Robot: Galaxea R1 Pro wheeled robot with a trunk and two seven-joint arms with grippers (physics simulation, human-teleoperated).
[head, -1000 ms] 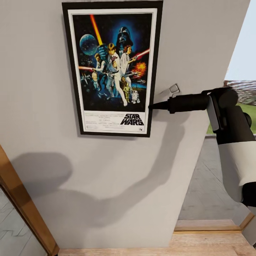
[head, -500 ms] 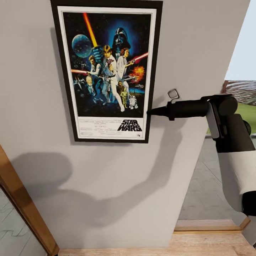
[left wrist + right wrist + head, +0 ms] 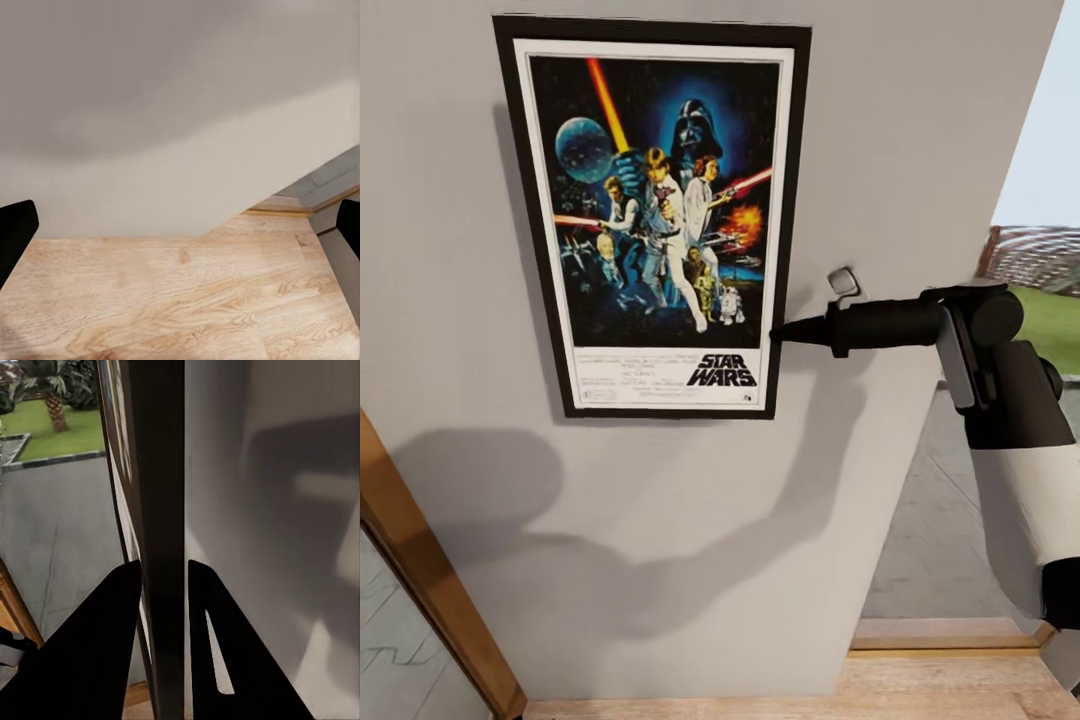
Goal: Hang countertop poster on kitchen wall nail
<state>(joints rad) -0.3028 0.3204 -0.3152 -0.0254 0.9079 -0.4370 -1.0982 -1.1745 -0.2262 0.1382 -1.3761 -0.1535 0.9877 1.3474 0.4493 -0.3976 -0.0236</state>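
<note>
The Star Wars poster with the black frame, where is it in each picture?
Head view: the Star Wars poster with the thin black frame is upper left, against the grey wall.
Left wrist view: not in it.
Right wrist view: its black edge runs between the right gripper fingers.
Shared landmark: the grey wall.

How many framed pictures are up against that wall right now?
1: the poster, upright against the grey wall, its right edge clamped in the right gripper. Others could hang beyond the camera's view.
</note>
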